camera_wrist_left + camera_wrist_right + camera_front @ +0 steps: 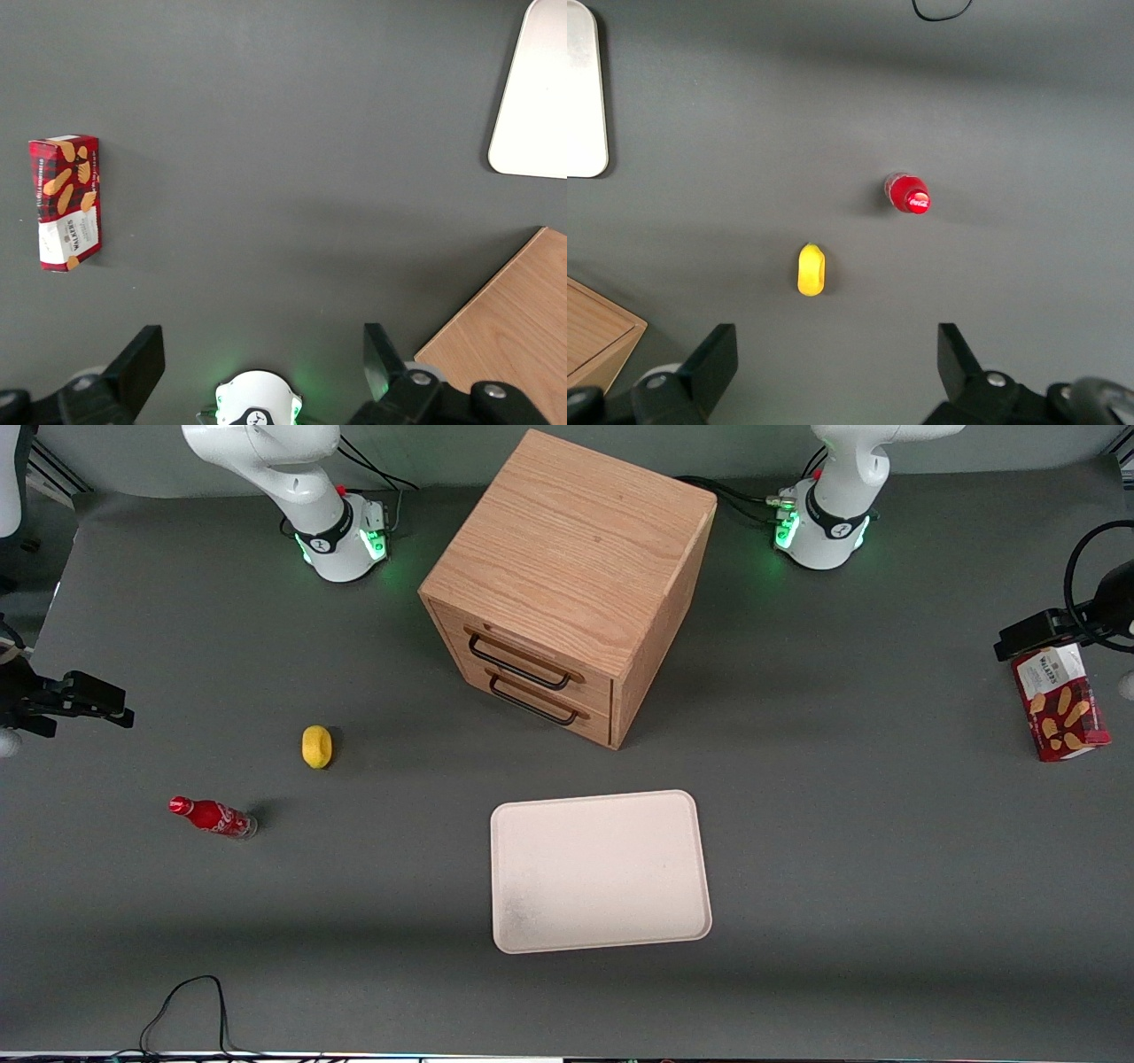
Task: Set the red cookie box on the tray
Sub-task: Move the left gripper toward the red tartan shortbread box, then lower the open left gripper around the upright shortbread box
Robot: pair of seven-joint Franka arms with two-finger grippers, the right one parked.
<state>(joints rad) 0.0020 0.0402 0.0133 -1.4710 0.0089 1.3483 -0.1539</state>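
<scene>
The red cookie box (1060, 701) lies flat on the grey table toward the working arm's end, its white label panel facing the arm's base. The left wrist view shows the same box (66, 202) off to one side of the fingers, not between them. My left gripper (1028, 636) hangs high above the table close to the box; its fingers stand wide open around bare table (261, 341) and hold nothing. The pale cream-pink tray (601, 870) lies near the table's middle, nearer the front camera than the cabinet, with nothing on it; one corner of the tray (532, 97) shows from the wrist.
A wooden two-drawer cabinet (567, 584) stands between the arm bases, its drawers shut. A yellow fruit (316, 746) and a small red cola bottle (213, 816) lie toward the parked arm's end. A black cable (190, 1010) loops at the table's front edge.
</scene>
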